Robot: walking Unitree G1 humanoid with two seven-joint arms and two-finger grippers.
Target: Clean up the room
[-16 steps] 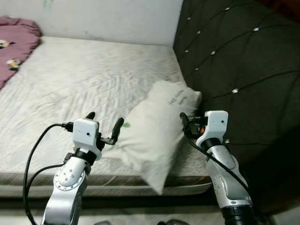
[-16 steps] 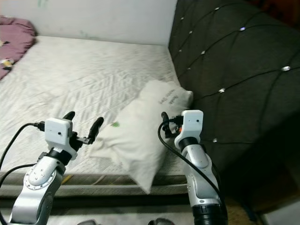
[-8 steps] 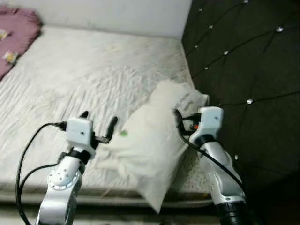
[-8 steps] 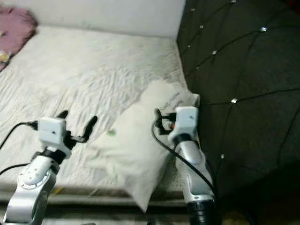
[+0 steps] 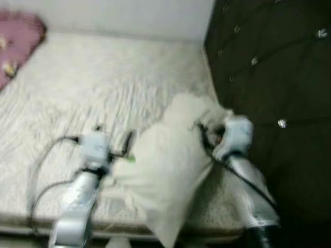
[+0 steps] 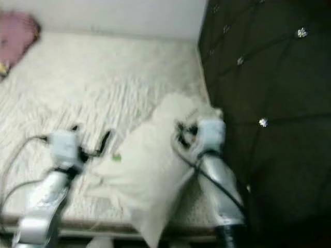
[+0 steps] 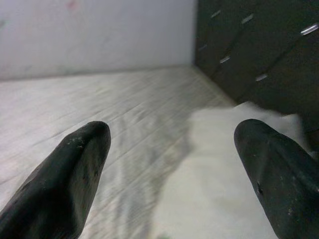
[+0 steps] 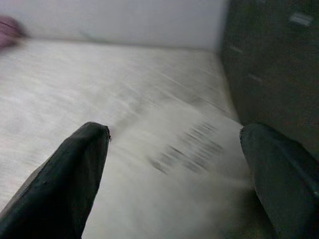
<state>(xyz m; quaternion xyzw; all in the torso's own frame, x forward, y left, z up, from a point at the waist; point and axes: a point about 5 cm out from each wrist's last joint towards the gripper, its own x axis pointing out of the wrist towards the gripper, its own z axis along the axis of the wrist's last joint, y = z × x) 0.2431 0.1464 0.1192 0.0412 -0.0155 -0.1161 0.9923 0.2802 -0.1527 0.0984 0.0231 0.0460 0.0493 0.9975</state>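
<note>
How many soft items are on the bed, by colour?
White: 1, the pillow near the headboard, between the open left gripper and the open right gripper.
Pink: 1, the blanket at the mattress's far left corner.
Total: 2.

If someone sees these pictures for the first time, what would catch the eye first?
Probably the white pillow, lying on the near corner of the bare mattress and hanging over its edge. The left gripper and right gripper flank it, both with fingers open. Beside it rises the dark tufted headboard.
</note>
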